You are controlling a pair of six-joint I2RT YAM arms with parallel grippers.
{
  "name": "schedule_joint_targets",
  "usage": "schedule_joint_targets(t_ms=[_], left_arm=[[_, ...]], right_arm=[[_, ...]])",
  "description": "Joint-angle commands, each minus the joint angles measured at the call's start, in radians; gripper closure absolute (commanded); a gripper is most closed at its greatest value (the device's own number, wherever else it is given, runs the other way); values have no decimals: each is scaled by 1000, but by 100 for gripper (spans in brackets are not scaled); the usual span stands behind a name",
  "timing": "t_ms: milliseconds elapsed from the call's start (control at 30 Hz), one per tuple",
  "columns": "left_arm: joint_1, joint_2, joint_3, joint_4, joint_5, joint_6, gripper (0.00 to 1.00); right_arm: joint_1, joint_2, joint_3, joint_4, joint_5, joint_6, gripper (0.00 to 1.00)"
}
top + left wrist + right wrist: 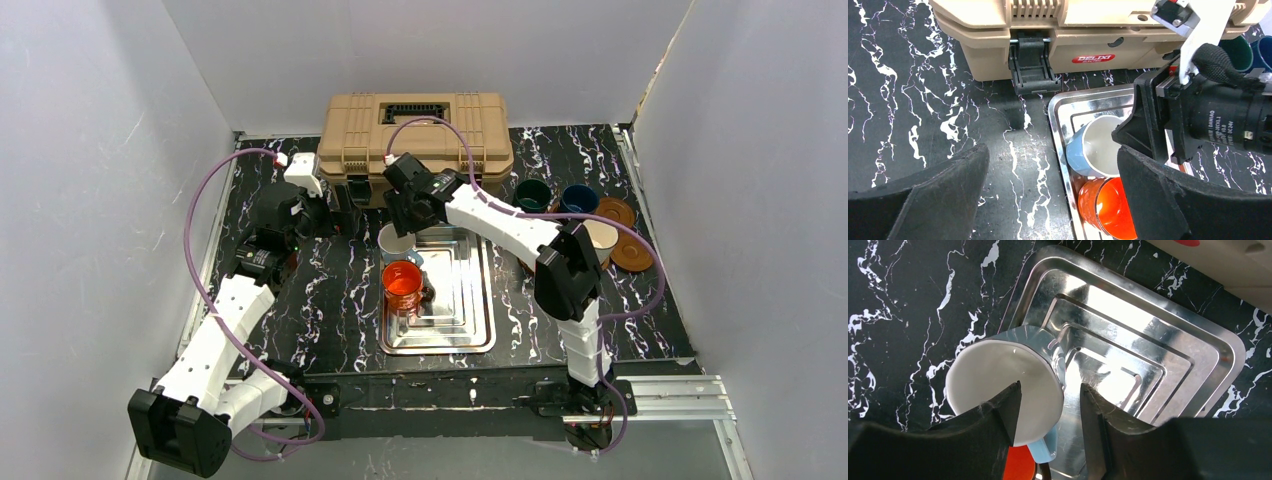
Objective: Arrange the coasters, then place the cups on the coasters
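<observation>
A pale-blue cup (397, 243) with a white inside stands at the back left of the steel tray (470, 335), and an orange cup (403, 283) stands just in front of it. My right gripper (410, 215) hangs over the pale-blue cup (993, 370). It (1050, 387) is open, one finger inside the rim and the other outside by the handle. My left gripper (1050, 155) is open wide over the bare table left of the tray (1058, 105), holding nothing. Teal (532, 195), navy (579, 199) and cream (600, 238) cups stand at the right by brown coasters (632, 252).
A tan toolbox (415, 130) stands right behind the tray, close to both wrists. The right arm's forearm (510, 225) reaches across the tray's back right corner. White walls enclose the black marbled table (330, 290) on three sides.
</observation>
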Motion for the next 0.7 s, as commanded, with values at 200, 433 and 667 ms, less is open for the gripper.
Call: schedule_joint_targets(t_ms=[200,433,667], left_arm=[[-4,-17,12,-1,-2,13,2],[-4,-16,13,-2,-3,10,2],[-4,-31,13,-3,-7,9,2]], right_arm=[[28,40,39,-22,74,-31,57],[37,25,48,-33,93,-4,85],[39,-47,54,-73,195,41,99]])
